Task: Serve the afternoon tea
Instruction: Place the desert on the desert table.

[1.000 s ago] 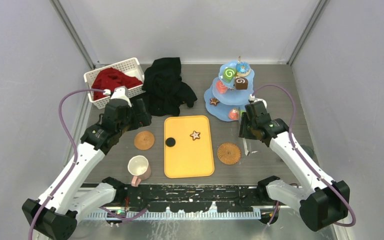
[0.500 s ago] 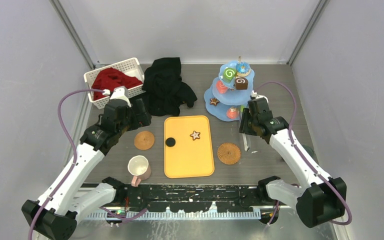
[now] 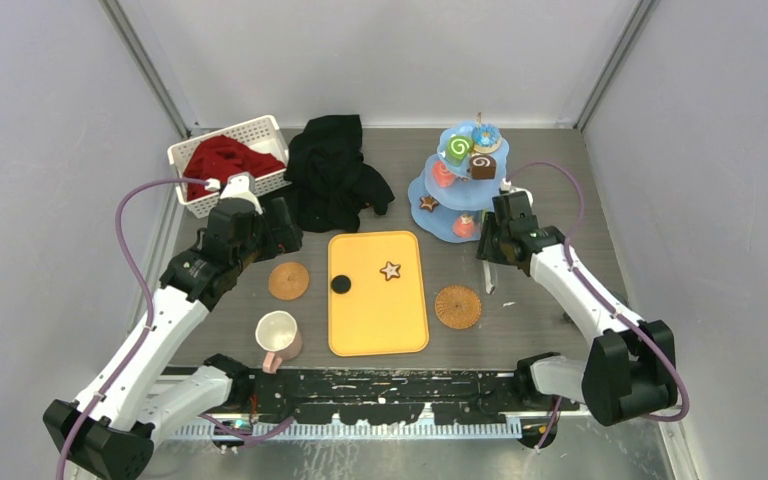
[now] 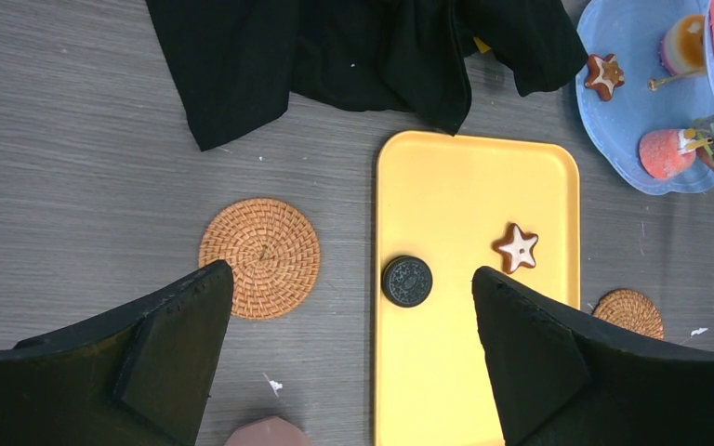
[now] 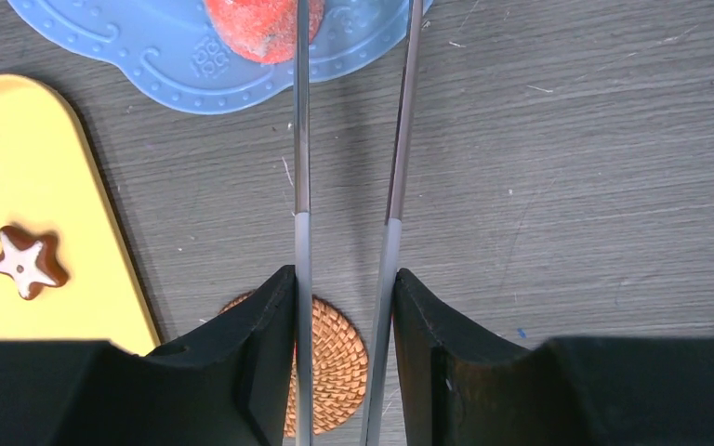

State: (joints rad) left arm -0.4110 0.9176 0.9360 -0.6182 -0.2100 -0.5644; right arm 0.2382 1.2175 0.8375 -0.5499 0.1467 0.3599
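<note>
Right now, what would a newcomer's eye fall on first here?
The pale-blue tiered stand at far right, loaded with bright sweets. The right gripper holds metal tongs in its jaws, tips at a red sweet on the bottom tier. Mid-table, a yellow tray holds a star cookie and a dark cookie.

Blue tiered stand upright, holding sweets; star cookie flat; mug upright.
</note>
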